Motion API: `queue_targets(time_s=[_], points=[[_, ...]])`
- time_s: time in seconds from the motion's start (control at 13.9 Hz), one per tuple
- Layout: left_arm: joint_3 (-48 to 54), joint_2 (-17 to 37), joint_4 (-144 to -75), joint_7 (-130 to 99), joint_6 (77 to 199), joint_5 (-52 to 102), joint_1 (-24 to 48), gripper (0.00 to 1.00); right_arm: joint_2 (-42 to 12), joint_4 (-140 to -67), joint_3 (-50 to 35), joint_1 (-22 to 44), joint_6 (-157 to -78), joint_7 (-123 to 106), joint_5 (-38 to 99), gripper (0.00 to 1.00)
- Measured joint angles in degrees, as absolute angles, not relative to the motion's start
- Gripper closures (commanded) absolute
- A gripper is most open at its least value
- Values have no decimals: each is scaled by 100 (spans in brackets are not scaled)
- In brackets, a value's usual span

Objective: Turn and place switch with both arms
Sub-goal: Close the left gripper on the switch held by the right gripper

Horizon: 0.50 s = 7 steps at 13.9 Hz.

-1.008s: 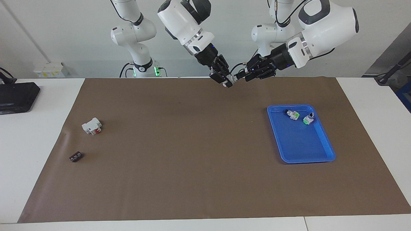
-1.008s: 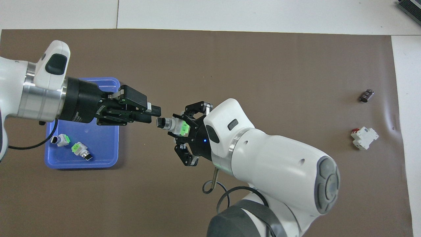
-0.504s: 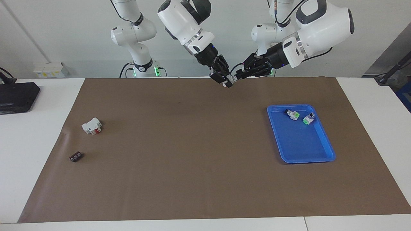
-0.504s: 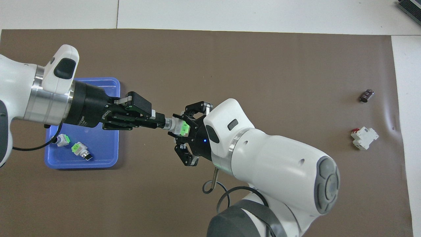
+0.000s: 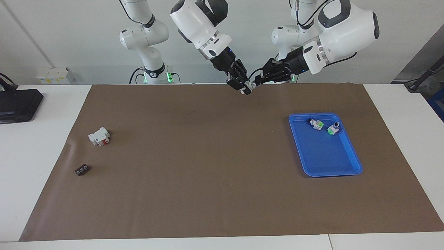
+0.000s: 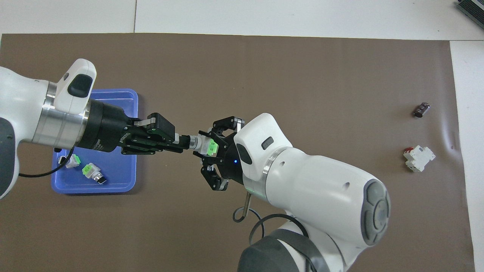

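- The desk (image 5: 45,146) has a white top, with a large brown paper mat (image 5: 215,163) spread over most of it; a plain pale wall (image 5: 76,38) stands at the robots' end.
- The small white blocky switch with a green patch (image 6: 206,146) is up in the air over the middle of the mat.
- The right gripper (image 6: 210,148) is clamped on the switch's white body.
- The left gripper (image 6: 184,140) has its fingers around the switch's black knob end; I cannot tell if they have fully closed.
- A blue plastic tray (image 5: 350,163) lies toward the left arm's end of the mat, holding two similar white-and-green switches (image 5: 315,123) in its corner nearest the robots.
- A larger white block with a red part (image 5: 99,136) and a small dark part (image 5: 82,169) lie near the mat's edge at the right arm's end.
- A black box (image 5: 17,104) sits on the bare desk top there.
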<state>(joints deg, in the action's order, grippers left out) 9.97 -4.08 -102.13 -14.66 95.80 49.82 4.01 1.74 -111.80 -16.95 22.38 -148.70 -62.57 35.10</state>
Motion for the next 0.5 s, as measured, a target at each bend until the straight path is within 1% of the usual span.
queue_targets(time_s=[0.14, 0.36, 0.5], points=[[997, -435, -10229, -1466, 9580, 4975, 417, 85, 171, -11181, -1694, 2237, -14870, -6256, 3500, 100], [997, -446, -10233, -1463, 9581, 4975, 428, 99, 170, -11182, -1695, 2238, -14870, -6255, 3493, 100], [997, -447, -10233, -1454, 9582, 4959, 430, 100, 169, -11185, -1694, 2238, -14869, -6254, 3491, 100]])
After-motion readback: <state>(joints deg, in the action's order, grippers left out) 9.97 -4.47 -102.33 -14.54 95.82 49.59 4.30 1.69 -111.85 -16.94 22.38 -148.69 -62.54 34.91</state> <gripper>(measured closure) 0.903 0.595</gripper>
